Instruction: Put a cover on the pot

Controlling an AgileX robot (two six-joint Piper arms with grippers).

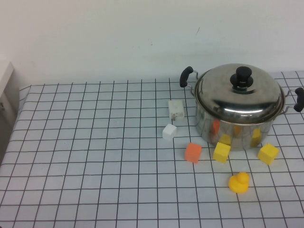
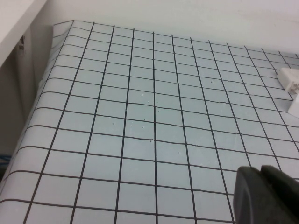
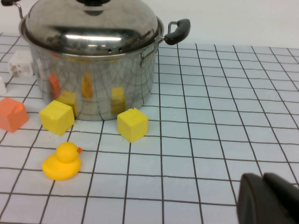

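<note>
Going left to right in the high view: we see neither arm there; the left half of the checked tablecloth [image 1: 85, 142] is bare grid. Near centre sit a white block [image 1: 176, 109] and a smaller white cube [image 1: 169, 131]; then an orange block [image 1: 193, 152], a yellow block [image 1: 221, 152], a yellow duck [image 1: 239, 182] and a second yellow block [image 1: 268, 153], all in front of the pot [image 1: 237, 128] at the right of the frame.

The lid [image 1: 239, 92] already sits on the pot, black knob [image 1: 242, 76] up; as far as we see it sits level on the rim, so we judge the cover step done.

Left gripper [image 2: 266, 193]: only a dark tip at the lower right of its wrist view, over empty grid; it is shut on nothing. Right gripper [image 3: 268, 198]: same dark tip at lower right of its own view; also shut on nothing.

Key relation: the pot fills the upper left of the right wrist view and is absent from the left wrist view, so we judge the right arm nearer.

Hidden: the pot's right handle [image 1: 299, 99] is cut by the frame edge; the far rim seam is out of sight; the knob is cropped in the right wrist view.
</note>
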